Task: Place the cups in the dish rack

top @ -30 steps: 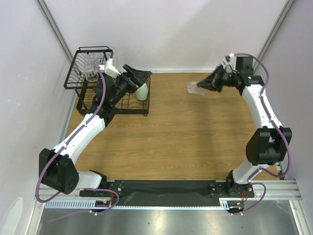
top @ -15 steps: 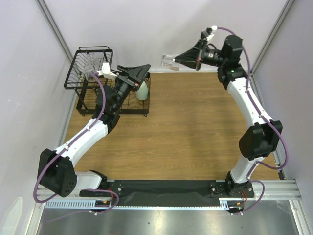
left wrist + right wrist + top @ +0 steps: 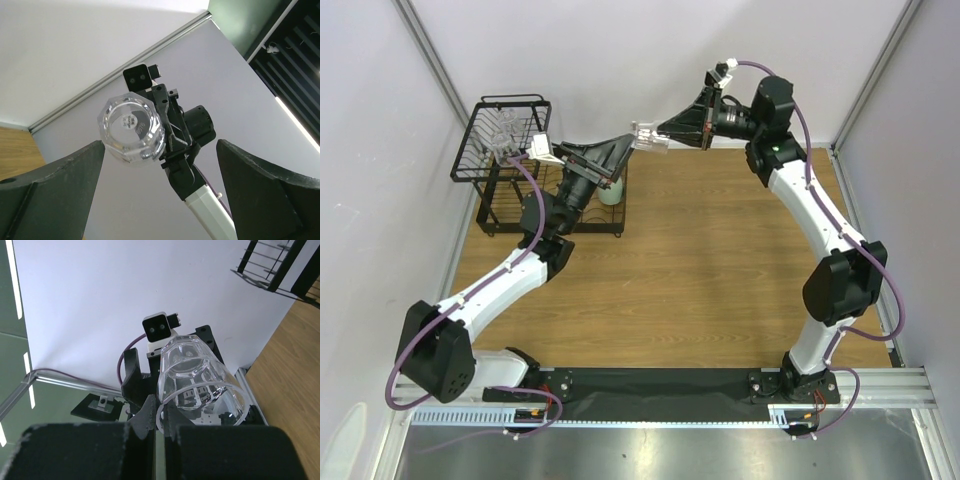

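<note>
Starting far left of the left gripper: the black wire dish rack (image 3: 480, 158) sits in the back corner of the wooden table (image 3: 720, 260). 2 clear cups in the basket (image 3: 504, 141) are already up in the raised part. Right under and behind the left gripper there's the mint tumbler (image 3: 611, 189), standing in the low tray section and half hidden by the gripper from above.

The left gripper (image 3: 620, 152) is spread wide with nothing in it. From its wrist cam you see both fingers (image 3: 55, 185) fanned out to either side, and the held cup (image 3: 133, 128) hanging just in front of them in mid air, not touching either one.

That held cup is clear glass, faceted, with an 8-sided base facing straight at the left gripper. There's tiny print on the base I can't read. It lies sideways, well up off the table.

The right gripper (image 3: 160, 416) is clamped on the cup's rim, pinching the wall at the mouth end, so the cup sticks out past its fingertips toward the left gripper. The right arm (image 3: 820, 215) stretches across the back of the table, and nothing sits between the 2 grippers except the cup.
</note>
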You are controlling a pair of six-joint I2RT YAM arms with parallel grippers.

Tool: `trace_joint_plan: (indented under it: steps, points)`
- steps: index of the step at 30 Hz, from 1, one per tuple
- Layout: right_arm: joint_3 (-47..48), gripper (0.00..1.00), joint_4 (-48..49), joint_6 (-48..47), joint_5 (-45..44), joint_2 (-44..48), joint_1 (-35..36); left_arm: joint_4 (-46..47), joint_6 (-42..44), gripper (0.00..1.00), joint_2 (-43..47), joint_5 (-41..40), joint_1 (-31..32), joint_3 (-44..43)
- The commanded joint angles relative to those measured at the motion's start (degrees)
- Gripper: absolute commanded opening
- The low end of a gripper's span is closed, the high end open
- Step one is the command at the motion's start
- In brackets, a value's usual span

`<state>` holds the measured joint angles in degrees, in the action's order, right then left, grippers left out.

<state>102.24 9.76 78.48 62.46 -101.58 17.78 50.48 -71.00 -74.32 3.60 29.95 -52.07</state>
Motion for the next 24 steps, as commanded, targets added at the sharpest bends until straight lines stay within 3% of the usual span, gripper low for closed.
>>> trace_joint_plan:
  steps: [1, 11, 14, 18, 24]
  points:
    - [2.00, 0.00, 2.63, 0.18, 1.44, 1.21, 1.64, 3.93, 0.95, 0.99, -0.12, -0.52, 0.81, -1.45]
    - [1.57, 0.00, 1.49, -0.78, 1.53, 1.83, 2.96, 2.78, 2.27, 0.95, 0.06, -2.01, 1.33, -2.68]
    - [1.12, 0.00, 2.63, 0.09, 1.70, 1.74, 3.22, 2.96, 2.10, 0.87, -0.12, -1.84, 1.51, -2.86]
    - [0.25, 0.00, 2.98, 0.45, 1.88, 1.82, 3.67, 3.40, 1.83, 0.69, 0.14, -2.63, 1.60, -2.24]
    - [-0.81, 0.00, 5.09, 2.03, 2.49, 1.91, 3.84, 2.52, 2.09, 0.75, 0.76, -3.42, 1.51, -1.80]
